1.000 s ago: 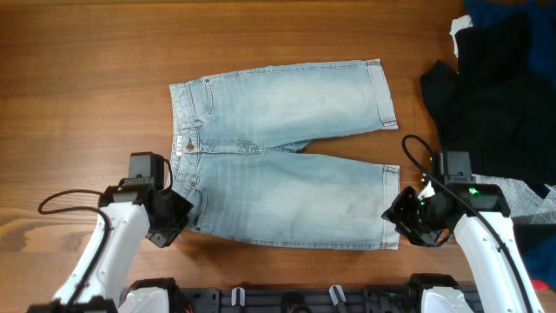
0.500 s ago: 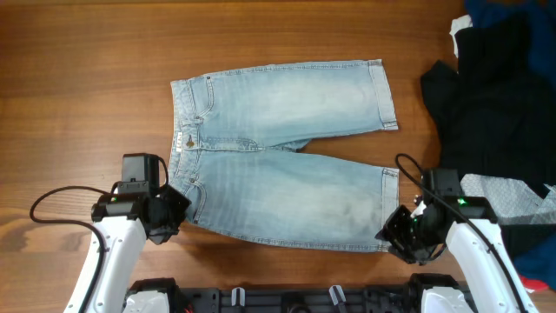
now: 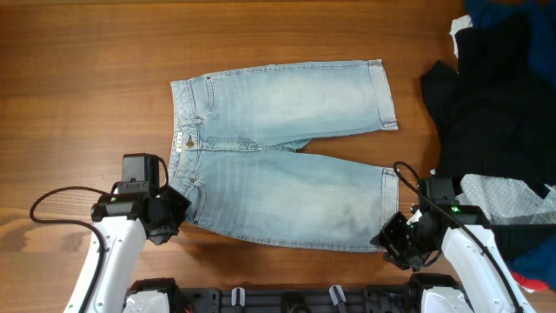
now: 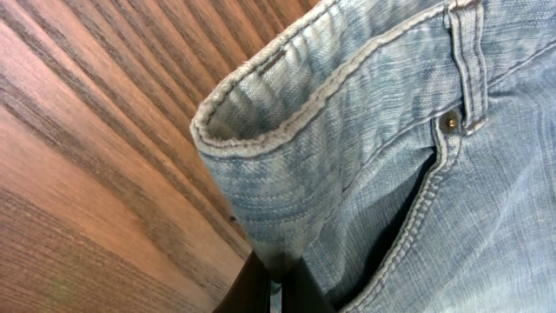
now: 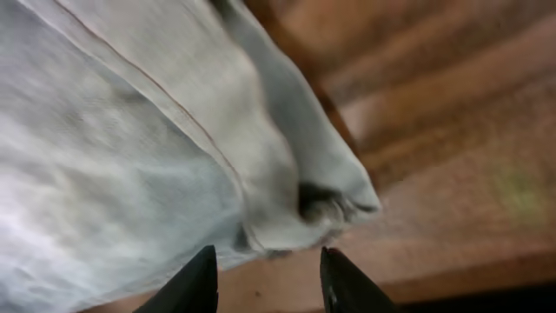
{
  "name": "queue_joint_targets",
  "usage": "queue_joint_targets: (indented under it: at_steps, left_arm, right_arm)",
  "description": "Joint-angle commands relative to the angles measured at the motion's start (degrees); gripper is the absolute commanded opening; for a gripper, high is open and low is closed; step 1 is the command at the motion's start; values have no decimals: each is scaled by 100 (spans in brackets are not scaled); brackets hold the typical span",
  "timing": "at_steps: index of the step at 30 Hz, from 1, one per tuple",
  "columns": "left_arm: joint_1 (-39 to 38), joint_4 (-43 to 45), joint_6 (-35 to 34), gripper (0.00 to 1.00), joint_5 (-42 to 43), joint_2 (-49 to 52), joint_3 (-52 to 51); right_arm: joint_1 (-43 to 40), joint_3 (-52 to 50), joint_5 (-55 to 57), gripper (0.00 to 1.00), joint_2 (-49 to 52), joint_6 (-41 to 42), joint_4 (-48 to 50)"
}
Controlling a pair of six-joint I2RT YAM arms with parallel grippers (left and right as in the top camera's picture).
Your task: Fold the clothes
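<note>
**Two corners wanted, one in hand**

Left gripper (image 4: 276, 276): closed tight on the jeans (image 3: 287, 174). It pinches the waistband corner (image 4: 252, 130) right at the fingertips. The denim stands in a small raised fold just ahead of the tips, lifted off the table (image 3: 87, 87). The bite looks thin, with only an edge of cloth caught.

Right gripper (image 5: 265, 261): jaws partway apart, holding nothing. The hem corner (image 5: 334, 204) of the near leg lies just ahead of the tips, closer to one finger than centred in the gap. This view is blurred, so I cannot tell whether the tips touch the wood.

The rest of the jeans lies spread flat, stretching away from both tools. The waistband is at the left tool's end and the leg hems are at the right tool's end.

Risks as I judge them:
- If the right jaws close where they are, they may catch only the hem's lip or miss it, because the corner sits off-centre. I want it fully between the fingers first.
- If they scoop only the top layer, the leg would open up on the lift.
- The left pinch is shallow, so a quick lift or a pull from the other end could drag the waistband out.
- If one side lifts alone, the fold line skews.
- The black garment (image 3: 495, 96) lies just outboard of the right arm, and a wide swing could snag it.
</note>
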Motion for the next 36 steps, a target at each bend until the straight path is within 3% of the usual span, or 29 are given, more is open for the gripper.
queue_joint_targets:
  at_steps: [1,12,17,28,31,35,36]
  left_arm:
    - [17,-28,94,4,-11,-79,144]
    - [17,-127,96,4,-17,-79,144]
    - [17,-289,98,4,-120,-79,144]
    - [17,-396,245,4,-122,-79,144]
    - [17,-400,245,4,-125,-79,144]
    - [20,-398,245,4,-142,-79,144]
    - [20,-398,247,4,-142,-79,144]
  right_arm:
    - [26,-166,157,38,-61,472,249]
    - [26,-291,136,37,-59,444,494]
    - [26,-293,52,30,-59,402,426]
    - [26,-293,-13,32,-61,398,236]
    - [26,-293,-11,27,-61,398,262]
    - [26,-293,-9,4,-61,396,304]
    - [26,-293,-9,4,-61,398,326]
